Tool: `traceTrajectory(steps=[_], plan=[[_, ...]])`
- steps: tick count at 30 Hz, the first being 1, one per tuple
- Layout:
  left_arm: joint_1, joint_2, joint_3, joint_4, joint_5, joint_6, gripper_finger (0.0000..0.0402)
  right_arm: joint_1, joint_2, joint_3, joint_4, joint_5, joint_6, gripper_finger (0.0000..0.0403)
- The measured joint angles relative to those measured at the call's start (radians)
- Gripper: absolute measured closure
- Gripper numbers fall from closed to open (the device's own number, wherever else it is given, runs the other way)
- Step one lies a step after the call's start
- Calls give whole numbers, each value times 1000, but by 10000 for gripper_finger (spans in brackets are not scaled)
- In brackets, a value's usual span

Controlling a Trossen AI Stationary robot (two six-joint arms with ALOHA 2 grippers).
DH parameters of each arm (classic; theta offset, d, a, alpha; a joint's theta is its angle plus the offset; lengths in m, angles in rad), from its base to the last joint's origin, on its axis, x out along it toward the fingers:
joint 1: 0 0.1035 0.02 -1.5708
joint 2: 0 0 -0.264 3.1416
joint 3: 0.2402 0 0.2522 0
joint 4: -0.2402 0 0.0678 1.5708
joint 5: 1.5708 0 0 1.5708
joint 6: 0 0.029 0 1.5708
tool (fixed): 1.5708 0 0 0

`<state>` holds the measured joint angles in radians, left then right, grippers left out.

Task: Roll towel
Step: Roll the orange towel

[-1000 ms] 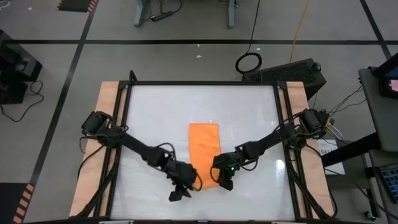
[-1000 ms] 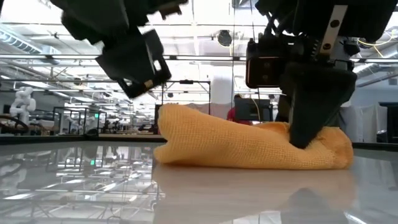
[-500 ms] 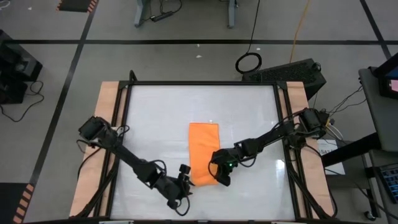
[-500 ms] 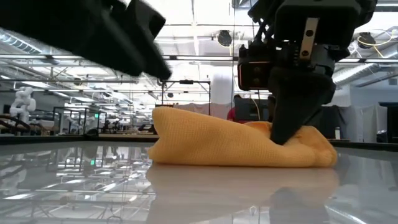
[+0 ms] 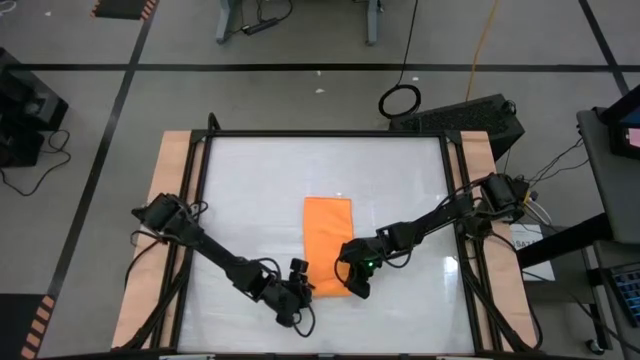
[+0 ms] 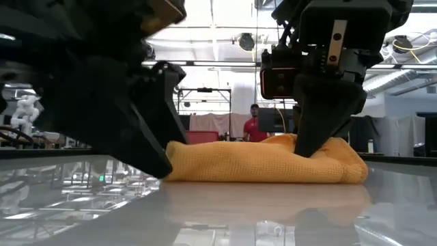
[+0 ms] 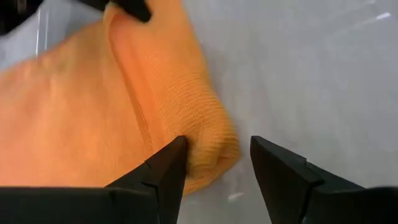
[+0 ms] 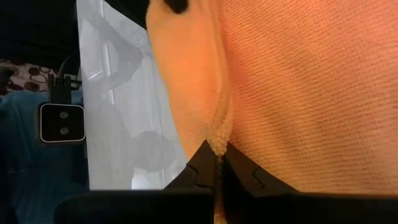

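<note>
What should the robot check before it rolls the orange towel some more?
1. Right gripper pinching the near rolled edge of the small bright orange fabric towel: ok.
2. Left gripper open at the roll's other end: ok.
3. Left gripper gripping the towel: not ok, one finger only touches the fold.
4. Rest of the towel flat on the white tabletop: ok.
5. Roll tight and even: cannot tell.

The left gripper, lifted clear a second ago, is now brought down with fingers parted at the near left corner of the small orange fabric towel, whose raised left hump is flattened.
</note>
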<state>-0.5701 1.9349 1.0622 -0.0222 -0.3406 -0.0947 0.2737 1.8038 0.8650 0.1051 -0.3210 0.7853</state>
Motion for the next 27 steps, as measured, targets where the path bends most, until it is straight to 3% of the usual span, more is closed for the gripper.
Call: traceTrajectory(steps=[5,12,20,27], plan=[[18,6,0,-18,-5,-145,242,0,0,0,5,0,-4,403],[36,6,0,9,25,-162,382,3,-2,0,2,-25,-69,375],[39,6,0,15,49,-190,393,18,-120,2,-131,8,-262,273],[38,6,0,16,52,-215,397,80,-258,1,-247,167,-456,192]])
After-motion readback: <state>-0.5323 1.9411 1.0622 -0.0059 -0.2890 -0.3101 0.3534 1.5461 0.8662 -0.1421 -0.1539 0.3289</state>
